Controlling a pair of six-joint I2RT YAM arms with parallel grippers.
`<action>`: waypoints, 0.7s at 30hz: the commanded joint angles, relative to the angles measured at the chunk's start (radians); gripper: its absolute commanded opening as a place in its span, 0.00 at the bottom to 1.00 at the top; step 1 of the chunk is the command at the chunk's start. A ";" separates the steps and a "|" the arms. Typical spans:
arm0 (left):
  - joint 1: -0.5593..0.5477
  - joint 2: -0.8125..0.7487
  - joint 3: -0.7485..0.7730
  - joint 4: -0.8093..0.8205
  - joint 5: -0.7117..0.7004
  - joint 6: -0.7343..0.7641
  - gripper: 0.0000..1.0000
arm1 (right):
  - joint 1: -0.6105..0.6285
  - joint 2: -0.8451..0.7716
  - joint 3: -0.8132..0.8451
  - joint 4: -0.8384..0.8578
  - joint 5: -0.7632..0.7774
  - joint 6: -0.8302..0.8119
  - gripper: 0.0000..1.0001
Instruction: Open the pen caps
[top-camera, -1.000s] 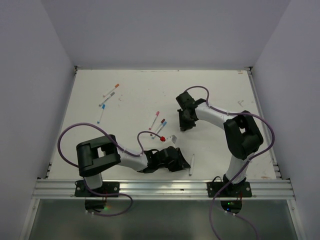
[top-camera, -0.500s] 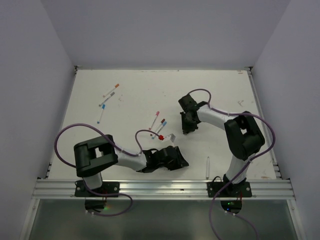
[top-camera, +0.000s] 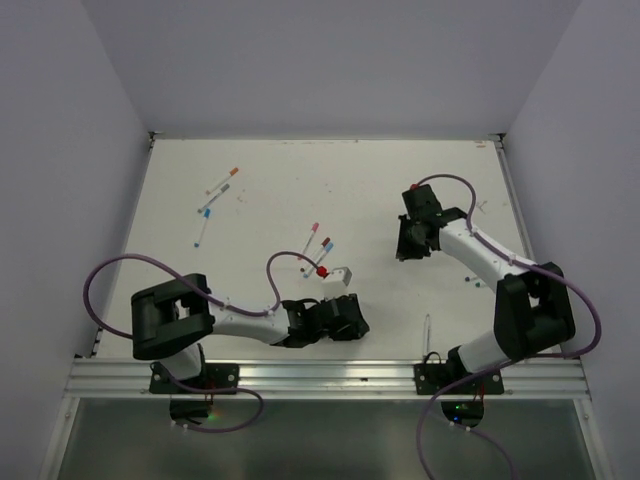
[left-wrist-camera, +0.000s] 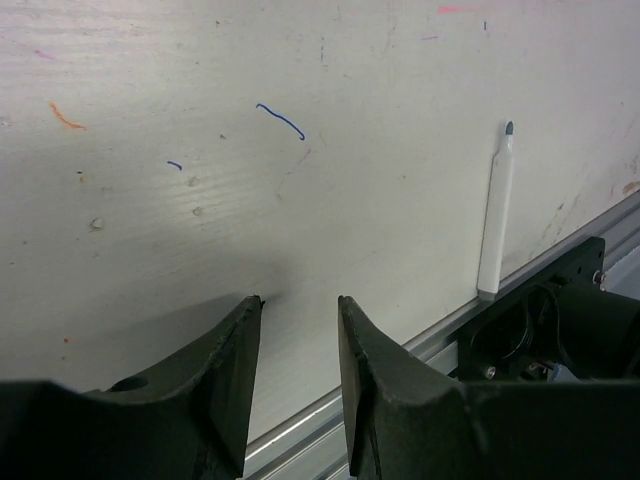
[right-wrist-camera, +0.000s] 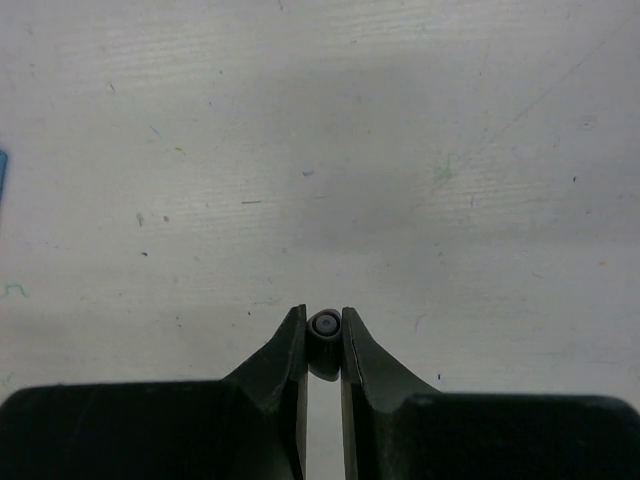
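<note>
My right gripper (right-wrist-camera: 323, 318) is shut on a small grey pen cap (right-wrist-camera: 324, 332), held end-on just above the table; in the top view this gripper (top-camera: 405, 252) hangs over the right middle. My left gripper (left-wrist-camera: 299, 305) is open with nothing between its fingers, low over the front edge (top-camera: 350, 318). An uncapped white pen (left-wrist-camera: 497, 215) with a grey tip lies to its right, by the front rail (top-camera: 427, 330). Capped pens lie at the back left (top-camera: 222, 181) and in the middle (top-camera: 310, 238). A red cable plug on my left arm shows by the middle pens.
The left gripper's pale camera housing is beside the red plug. Blue pen ends show just in front of the right forearm. The metal front rail (left-wrist-camera: 420, 345) runs just below the left gripper. White walls close in the table on three sides. Ink marks dot the surface.
The right arm swung right and up with the grey cap. The uncapped pen moved right along the front edge. The left jaws widened.
</note>
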 joint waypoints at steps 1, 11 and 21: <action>0.005 -0.039 -0.020 -0.021 -0.056 0.024 0.40 | 0.005 0.057 0.009 -0.017 -0.014 -0.042 0.00; 0.006 -0.122 -0.108 -0.019 -0.074 0.024 0.43 | -0.070 0.088 -0.071 -0.017 0.113 -0.041 0.06; 0.064 -0.205 -0.148 -0.099 -0.109 0.069 0.49 | -0.137 0.104 -0.120 0.030 0.098 -0.047 0.11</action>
